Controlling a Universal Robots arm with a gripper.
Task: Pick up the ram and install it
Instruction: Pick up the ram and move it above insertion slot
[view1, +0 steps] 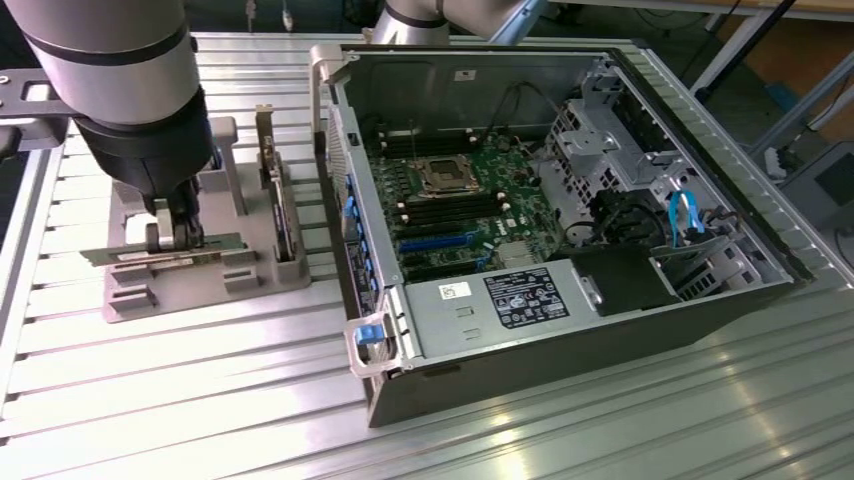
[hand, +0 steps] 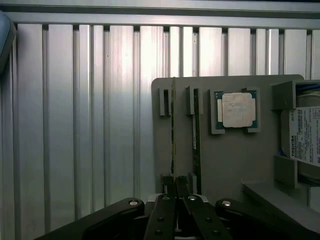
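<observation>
The pincer (hand: 175, 187), black-fingered and hung from the arm's stout grey wrist (view1: 120, 60), stood straight down over the holder. Its jaws were drawn narrow and closed upon the middle of the ram (hand: 173, 130), a long thin green circuit-board stick set on edge. The ram was already lifted out of its slot, running out on both sides of the fingertips (hand: 169, 186) along the outer edge of the flat grey plastic holder (hand: 230, 160). Just beside the pincer, and parallel to the held stick, a second thin green stick (hand: 196, 140) stood on edge in the neighbouring slot, apart from the fingers. A little farther from the pincer on the same side lay a small square silver-topped processor chip (hand: 237, 110) in its own green-edged recess. Beyond that was a silver hard drive (hand: 305, 135) with a white printed label, held in a grey cradle. In the exterior view a larger card with a metal bracket (view1: 276, 200) stood upright in the holder, near the pincer on the exterior view's right. Under the holder stretched the ribbed aluminium table (hand: 100, 125). Well apart from the pincer, toward the exterior view's right, lay the open dark computer case (view1: 441, 70) on its side. Its green motherboard (view1: 467, 200) was exposed.
</observation>
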